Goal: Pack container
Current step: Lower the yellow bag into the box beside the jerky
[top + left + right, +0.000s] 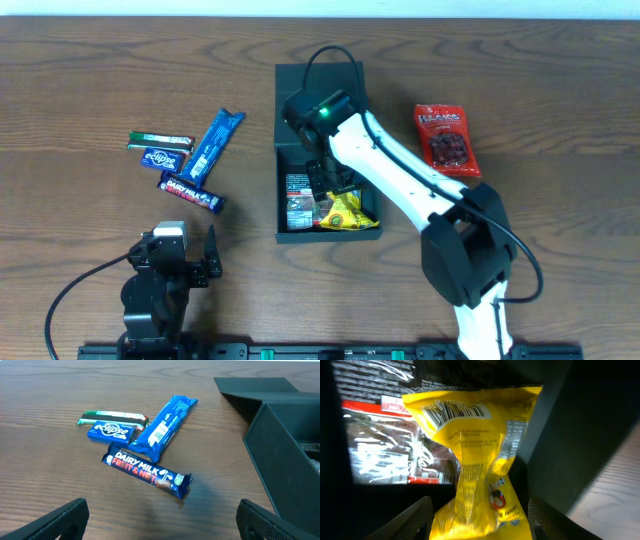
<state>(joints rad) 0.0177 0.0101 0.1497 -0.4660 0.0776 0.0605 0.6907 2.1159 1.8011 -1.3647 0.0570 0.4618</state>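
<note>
Container (328,236), matte dark green-grey, boxy and low-walled, sat mid-bench (90,70) on grained brown wood. At far left lay four glossy wrappers: a thin green bar (160,139), a blue Eclipse packet (161,158), a Dairy Milk bar (192,193) and a long blue wrapper (215,146). Near them the left fingers (60,521) stood wide apart and empty. Inside the box a crinkled yellow packet (475,460) lay beside a shiny red-and-black packet (380,445). The right fingers (415,520) straddled the yellow one; whether they gripped it could not be told. A red bag (447,140) lay flat at the right.

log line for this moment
left gripper open, empty | right gripper astride yellow packet in container, grip unclear | four snacks, red bag outside
</note>
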